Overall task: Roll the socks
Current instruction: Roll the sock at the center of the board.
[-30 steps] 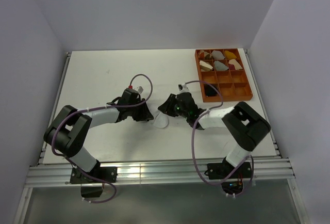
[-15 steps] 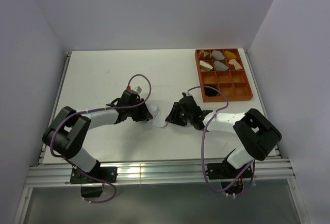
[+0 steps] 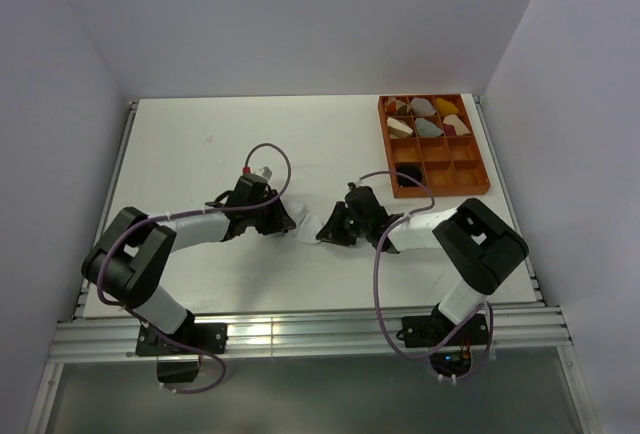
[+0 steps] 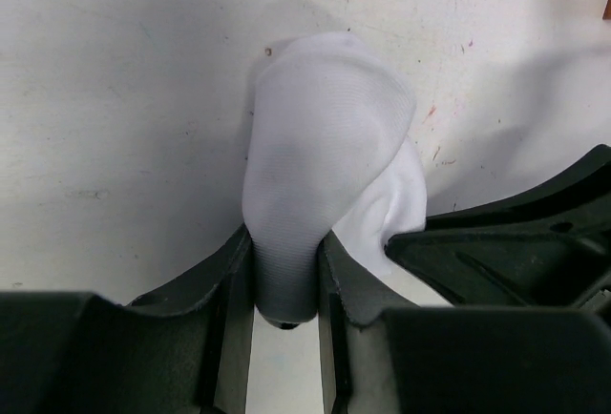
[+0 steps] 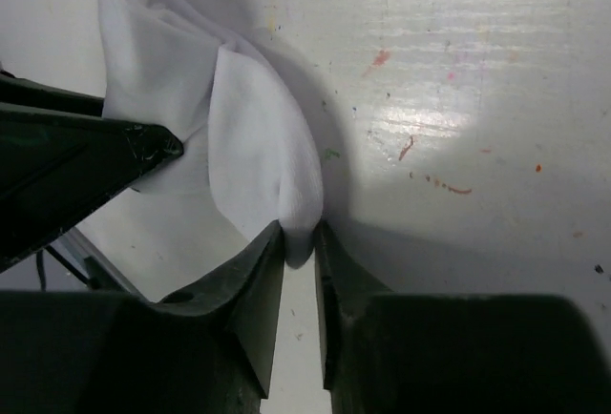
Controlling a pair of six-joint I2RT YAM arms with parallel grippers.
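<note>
A white sock [image 3: 308,233] lies bunched on the table between my two grippers. My left gripper [image 3: 290,222] is shut on one end of it; in the left wrist view the white sock [image 4: 325,166] bulges out from between the fingers [image 4: 227,271]. My right gripper [image 3: 328,233] is shut on the other end; in the right wrist view a fold of the white sock [image 5: 258,137] is pinched between the fingers [image 5: 263,261]. A black sock [image 3: 406,177] sits in a front compartment of the orange tray. No cuff stripes show.
An orange compartment tray [image 3: 479,166] stands at the back right, with several rolled bundles [image 3: 428,126] in tan, grey, yellow and brown in its far cells. The left gripper's body [image 5: 67,171] shows at the left of the right wrist view.
My right gripper has moved left and closer to the left gripper, after swinging down and right. The white sock between them is now more bunched. The left arm has barely moved.
</note>
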